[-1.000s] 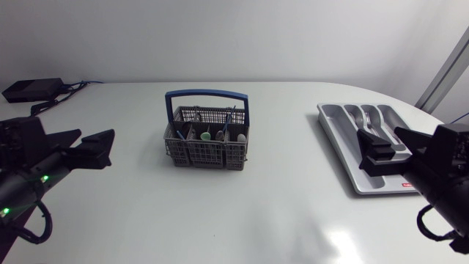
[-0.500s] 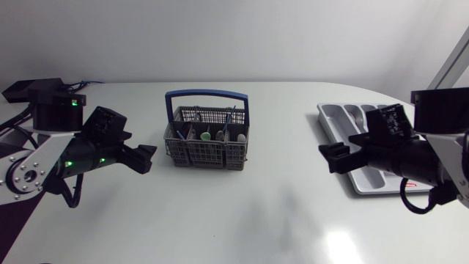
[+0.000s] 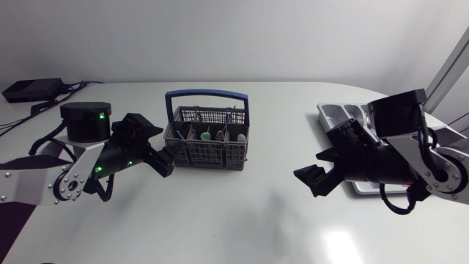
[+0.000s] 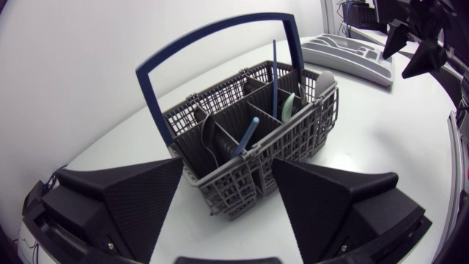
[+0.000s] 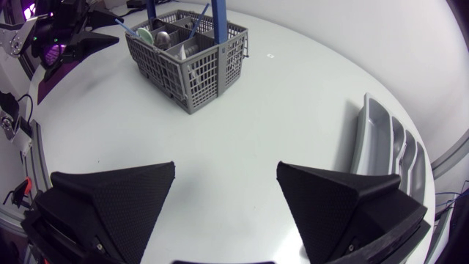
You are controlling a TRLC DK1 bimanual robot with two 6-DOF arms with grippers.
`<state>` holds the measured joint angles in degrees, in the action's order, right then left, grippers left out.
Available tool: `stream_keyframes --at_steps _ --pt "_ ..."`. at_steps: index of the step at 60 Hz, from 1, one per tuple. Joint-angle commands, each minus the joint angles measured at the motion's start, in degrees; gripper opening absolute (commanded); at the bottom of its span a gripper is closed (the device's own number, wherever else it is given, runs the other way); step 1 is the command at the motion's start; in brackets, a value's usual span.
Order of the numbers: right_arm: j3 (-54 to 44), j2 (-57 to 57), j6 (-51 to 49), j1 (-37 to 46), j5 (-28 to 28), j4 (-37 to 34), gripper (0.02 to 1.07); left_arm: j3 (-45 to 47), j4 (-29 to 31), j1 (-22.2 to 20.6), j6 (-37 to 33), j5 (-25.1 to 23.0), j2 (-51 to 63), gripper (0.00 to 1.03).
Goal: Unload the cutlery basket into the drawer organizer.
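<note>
Alignment is advised: the spread left gripper [image 4: 227,174], just before the grey mesh cutlery basket with blue handle [image 4: 289,139], should be centred over one upright blue utensil handle [image 4: 275,73]. The right gripper [image 5: 226,167] is spread too, empty.

Glossy white rounded surface [image 3: 242,220]. Standing mid-surface: grey plastic mesh cutlery basket with blue hoop handle [image 3: 207,144]. Well apart, toward right edge: light grey plastic compartmented drawer organizer [image 3: 332,117], lying flat.

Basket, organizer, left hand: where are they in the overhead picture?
basket [image 3: 209,152], head view, front wall
organizer [image 3: 326,117], head view, left rim
left hand [image 3: 167,152], head view, between its fingertips
</note>
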<state>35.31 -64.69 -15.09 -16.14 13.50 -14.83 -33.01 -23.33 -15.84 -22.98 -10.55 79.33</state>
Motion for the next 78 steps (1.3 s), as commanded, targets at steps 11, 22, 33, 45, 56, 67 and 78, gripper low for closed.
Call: stream_keyframes --at_steps 11,22,33,45,56,67,78 --pt "2.66 -3.34 -0.64 -3.28 -1.19 1.03 1.02 -2.58 -3.21 0.19 -1.54 -4.04 4.52 0.75" --pt "3.19 -5.54 -0.64 -5.74 -3.74 1.65 1.02 -4.34 -4.18 0.81 -1.28 -5.10 6.72 0.63" --pt "3.71 -8.88 -0.64 -6.09 -4.27 3.23 1.02 -5.31 -6.73 2.56 -0.48 -7.03 9.00 0.47" --pt "3.98 -12.39 -0.64 -7.50 -5.85 4.46 1.02 -5.31 -9.19 2.83 -0.04 -8.70 10.41 0.32" --pt "4.15 -13.36 -0.82 -8.03 -6.99 4.81 1.02 -5.66 -11.38 2.65 -0.04 -9.67 11.55 0.21" --pt "4.15 -13.98 -0.82 -8.47 -7.70 5.07 1.02 -6.36 -11.65 2.65 -0.04 -10.46 11.90 0.04" --pt "3.89 -13.98 -0.82 -8.91 -7.96 5.16 1.02 -6.80 -11.38 2.83 0.31 -11.34 10.06 0.04"
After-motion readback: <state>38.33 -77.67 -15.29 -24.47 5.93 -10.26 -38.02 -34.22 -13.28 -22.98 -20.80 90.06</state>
